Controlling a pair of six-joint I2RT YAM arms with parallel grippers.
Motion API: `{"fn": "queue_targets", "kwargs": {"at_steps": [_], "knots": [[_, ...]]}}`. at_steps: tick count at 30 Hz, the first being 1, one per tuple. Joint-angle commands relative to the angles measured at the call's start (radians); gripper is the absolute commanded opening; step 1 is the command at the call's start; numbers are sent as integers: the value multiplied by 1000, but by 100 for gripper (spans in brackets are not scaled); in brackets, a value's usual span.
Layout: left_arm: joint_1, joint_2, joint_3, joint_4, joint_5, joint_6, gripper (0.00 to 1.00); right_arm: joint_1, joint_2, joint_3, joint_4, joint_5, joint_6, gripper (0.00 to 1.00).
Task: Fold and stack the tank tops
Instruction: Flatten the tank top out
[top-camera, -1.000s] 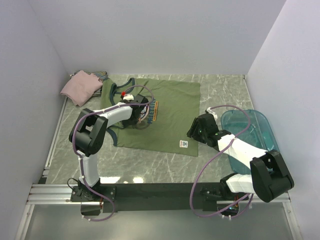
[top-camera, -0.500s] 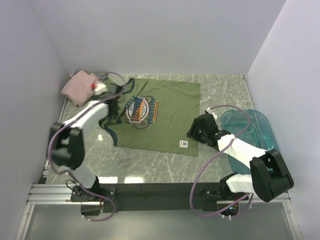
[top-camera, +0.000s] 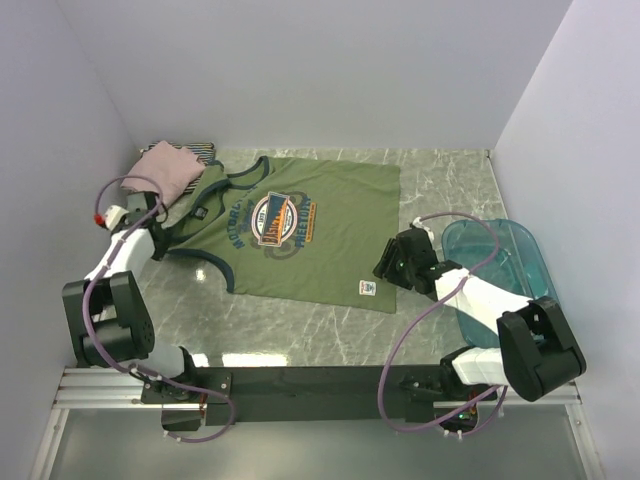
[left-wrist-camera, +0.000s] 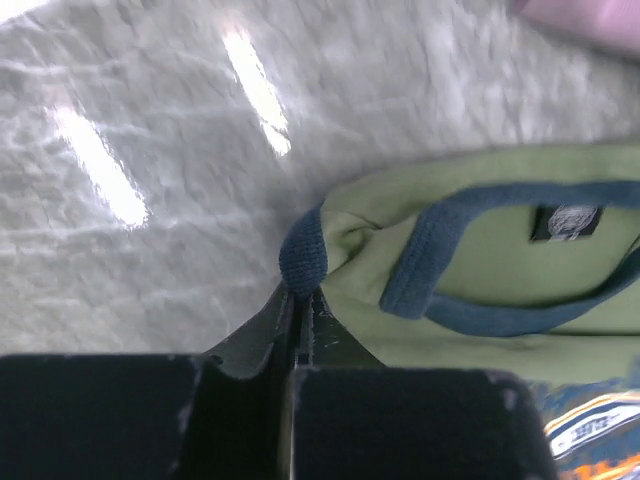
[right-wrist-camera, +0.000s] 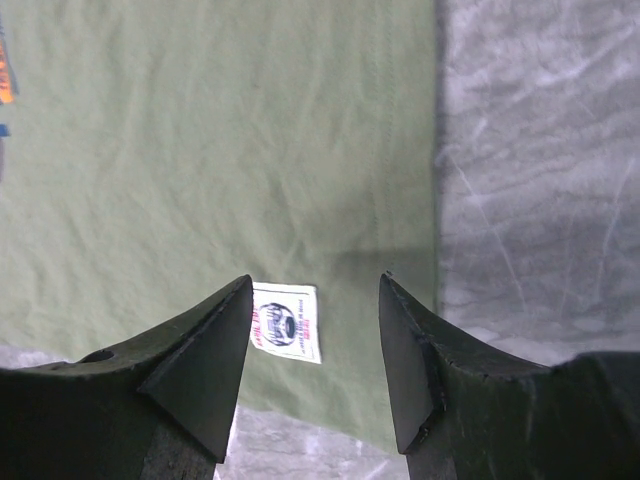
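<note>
The olive-green tank top (top-camera: 320, 235) with navy trim lies spread flat, chest print up, in the middle of the table. My left gripper (top-camera: 158, 236) is shut on its left shoulder strap, and the strap is drawn out toward the left wall. In the left wrist view the navy strap end (left-wrist-camera: 303, 255) is pinched at the tips of my left gripper (left-wrist-camera: 300, 292). My right gripper (right-wrist-camera: 315, 280) hangs open just above the hem's near right corner, with the white label (right-wrist-camera: 287, 320) between its fingers. The pink tank top (top-camera: 165, 170) lies folded on the striped one (top-camera: 205, 152) at the back left.
A translucent teal tub (top-camera: 505, 260) stands at the right edge, behind my right arm. White walls close in the table on the left, back and right. Bare marble table (top-camera: 300, 330) lies between the shirt and the arm bases.
My left gripper has left the chest print, shut on the shoulder strap and pulled it out to the left, so the print is uncovered. The right arm has stayed put.
</note>
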Motion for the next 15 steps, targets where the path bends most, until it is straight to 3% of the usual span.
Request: {"fn": "queue_targets", "kwargs": {"at_steps": [1, 6, 12, 15], "knots": [[52, 15, 13, 111, 113, -7, 8, -11, -7, -15, 7, -10, -17, 61], [58, 58, 47, 121, 147, -16, 15, -10, -58, -6, -91, -11, 0, 62], [84, 66, 44, 133, 188, -68, 32, -13, -119, -19, -226, -8, 72, 67], [97, 77, 41, 150, 202, -84, 35, -20, -145, -52, -276, 2, 101, 68]]}}
